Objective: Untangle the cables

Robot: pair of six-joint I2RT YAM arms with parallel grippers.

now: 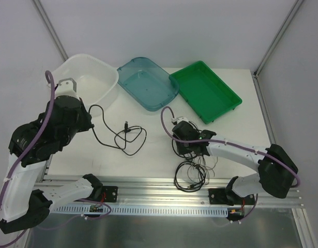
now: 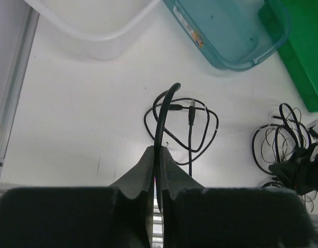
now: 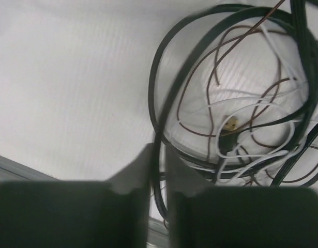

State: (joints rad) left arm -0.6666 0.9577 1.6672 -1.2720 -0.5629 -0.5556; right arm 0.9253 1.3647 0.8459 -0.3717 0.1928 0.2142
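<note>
We look down on a white table [image 1: 148, 165] with 2 robot arms bolted along its 6 o'clock edge. 3 containers line the far side: 1 white tub [image 1: 91, 77] at 11 o'clock, 1 clear blue tray [image 1: 148, 85] at 12 o'clock and 1 green tray [image 1: 205, 90] at 1 o'clock, each just beside the next.

The cables lie in 2 groups, well apart. The first is 1 black cable [image 2: 160, 111], loosely looped on the table near its centre, with 2 small plug ends showing inside the loop. 2 lengths of it lift off the table toward 10 o'clock and meet at the left gripper [image 2: 157, 155]. In the left wrist view, that gripper's 2 fingers are pressed together on this cable, which arches up out of them and falls to its loop beyond.

The second group is 1 tangle [image 1: 192, 173] at 5 o'clock, reaching the metal rail [image 1: 159, 183] at the table's near edge. The right wrist view, which is blurred, shows black, brown and white strands crossing in it, so 3 colours; we cannot count the separate cords. 1 small gold-tipped plug [image 3: 230, 124] sits in the middle. The right gripper [image 3: 159, 149] hangs at the tangle's 12 o'clock edge. Its 2 fingers are drawn close, pinching 1 dark strand [image 3: 153, 98] that curves away into the tangle's outer loop.
</note>
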